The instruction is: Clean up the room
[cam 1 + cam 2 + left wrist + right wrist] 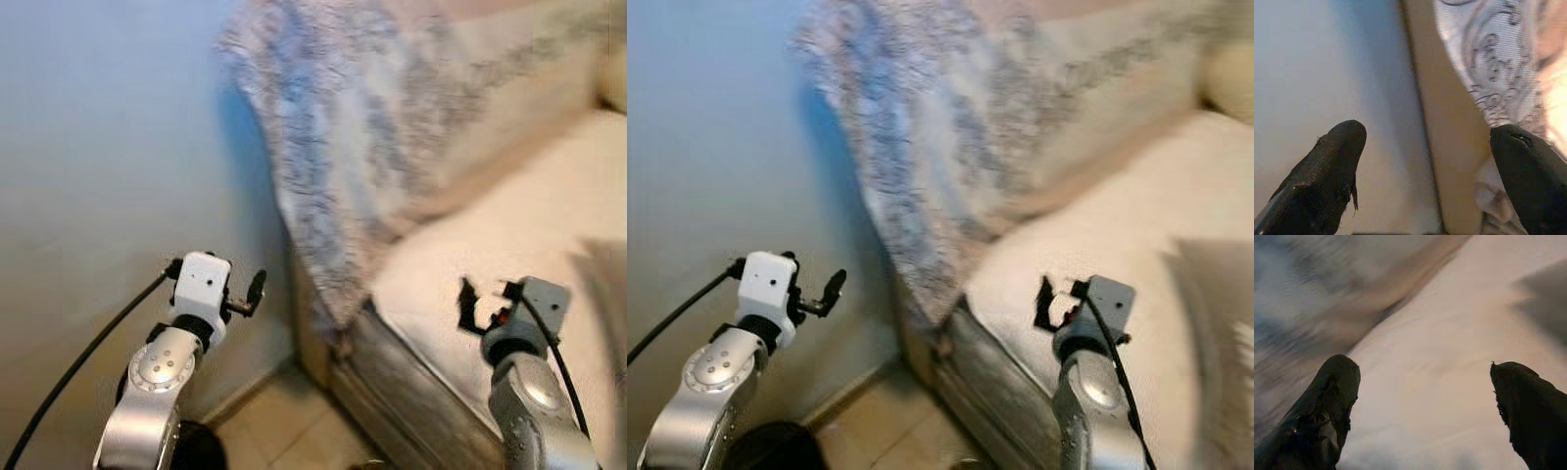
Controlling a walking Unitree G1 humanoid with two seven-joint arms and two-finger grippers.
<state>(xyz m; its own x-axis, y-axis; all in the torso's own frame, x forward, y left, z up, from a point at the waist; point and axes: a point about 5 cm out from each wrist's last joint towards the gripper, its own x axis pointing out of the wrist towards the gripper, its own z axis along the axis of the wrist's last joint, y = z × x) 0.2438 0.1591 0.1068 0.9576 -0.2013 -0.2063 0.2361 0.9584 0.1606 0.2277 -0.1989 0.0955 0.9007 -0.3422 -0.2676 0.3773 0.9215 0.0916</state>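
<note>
A grey-and-white patterned blanket (353,137) hangs over the end of a cream bed (519,225). My left gripper (1430,171) is raised beside the bed's end, facing the blue-grey wall (108,166), open and empty. My right gripper (1425,406) hovers over the bed's cream mattress, open with nothing between its fingers (1327,406). The left arm's white wrist (201,284) and the right arm's grey wrist (534,308) show low in the eye views. The pictures are blurred by motion.
The wall stands close on the left, and a narrow strip of tiled floor (284,421) lies between it and the bed's side. A darker cushion (1215,294) lies on the mattress at the right edge.
</note>
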